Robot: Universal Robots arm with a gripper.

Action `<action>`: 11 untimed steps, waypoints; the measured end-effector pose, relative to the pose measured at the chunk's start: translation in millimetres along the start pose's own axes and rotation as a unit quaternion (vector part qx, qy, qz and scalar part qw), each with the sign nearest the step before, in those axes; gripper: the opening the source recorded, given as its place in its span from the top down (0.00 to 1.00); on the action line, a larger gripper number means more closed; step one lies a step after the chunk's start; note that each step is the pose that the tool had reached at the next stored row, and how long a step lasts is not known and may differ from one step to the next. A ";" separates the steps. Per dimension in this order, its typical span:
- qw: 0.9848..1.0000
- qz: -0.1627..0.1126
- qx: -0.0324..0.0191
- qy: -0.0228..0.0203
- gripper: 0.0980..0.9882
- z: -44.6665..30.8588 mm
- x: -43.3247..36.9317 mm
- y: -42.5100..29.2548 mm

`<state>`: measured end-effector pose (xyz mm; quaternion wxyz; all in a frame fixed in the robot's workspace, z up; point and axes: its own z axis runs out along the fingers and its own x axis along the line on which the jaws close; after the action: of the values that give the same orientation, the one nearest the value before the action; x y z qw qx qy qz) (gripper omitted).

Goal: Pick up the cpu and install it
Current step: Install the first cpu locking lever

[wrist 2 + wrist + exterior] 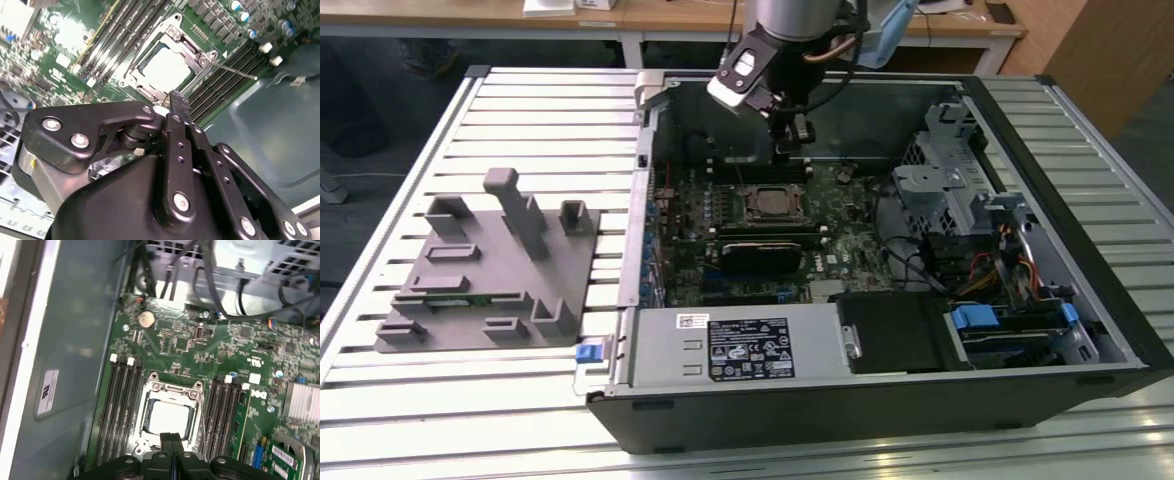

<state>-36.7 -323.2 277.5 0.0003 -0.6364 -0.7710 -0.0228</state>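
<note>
most of it looks done: the cpu [169,417] lies flat inside the socket [170,386]; my gripper [171,436] hangs just above the socket, fingers pressed together, empty. latching seems left.

Exterior view: cam high & set back, looks down into the open case [894,410] on the table [520,100]. Both wrist views: cams sit close over the board [200,340], aimed past my gripper [172,436] from different angles; shared: socket [172,388], cpu [169,419], RAM slots [120,405].
</note>
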 end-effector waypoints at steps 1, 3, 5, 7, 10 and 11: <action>1.000 -0.009 0.000 0.000 0.99 0.1 0.0 0.0; 1.000 -0.028 0.001 0.001 0.99 0.3 0.0 0.0; 0.999 -0.046 0.001 0.002 0.99 0.4 0.0 0.0; 0.998 -0.064 0.002 0.002 0.99 0.6 0.0 0.0; 0.996 -0.091 0.003 0.003 0.99 0.9 0.0 0.0; 0.995 -0.100 0.003 0.004 0.99 1.0 0.0 0.0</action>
<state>-36.7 -323.2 276.4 0.0026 -0.5561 -0.8308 -0.0227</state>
